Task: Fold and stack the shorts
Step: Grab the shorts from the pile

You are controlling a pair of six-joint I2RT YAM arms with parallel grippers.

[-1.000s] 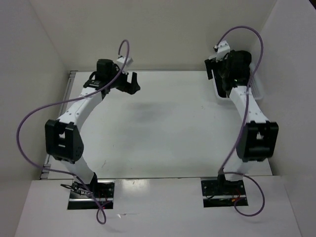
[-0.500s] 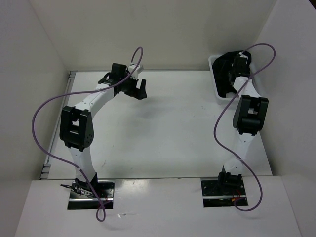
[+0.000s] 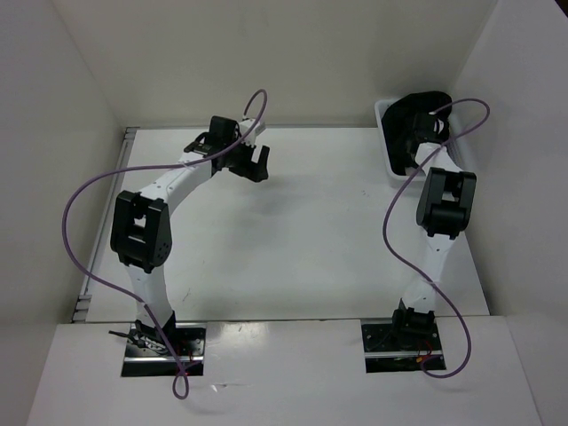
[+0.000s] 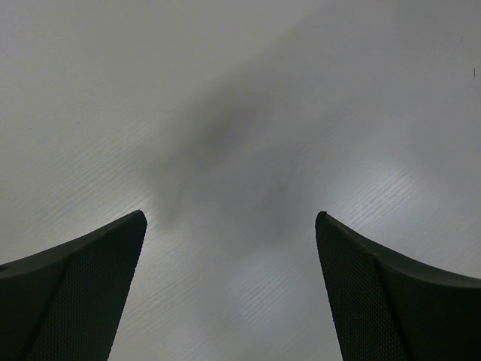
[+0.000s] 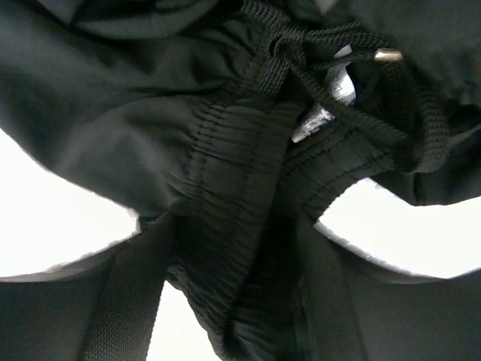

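1. The shorts point(image 5: 98, 113) lie bunched in the basket point(image 3: 383, 146) at the far right corner.
2. The right gripper point(image 5: 237, 248) has dropped in and narrowed, and now pinches the waistband point(image 5: 225, 165), so pickup is starting.
3. The left gripper point(image 4: 231, 218), spread wide and empty, hovers over the table point(image 3: 293, 231).

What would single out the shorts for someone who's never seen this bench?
Go to the table's far right corner, where a white basket sits. The shorts are the crumpled black fabric inside it. Ribbed waistband, braided drawstring and a pale label set them apart from the hard black right arm above.
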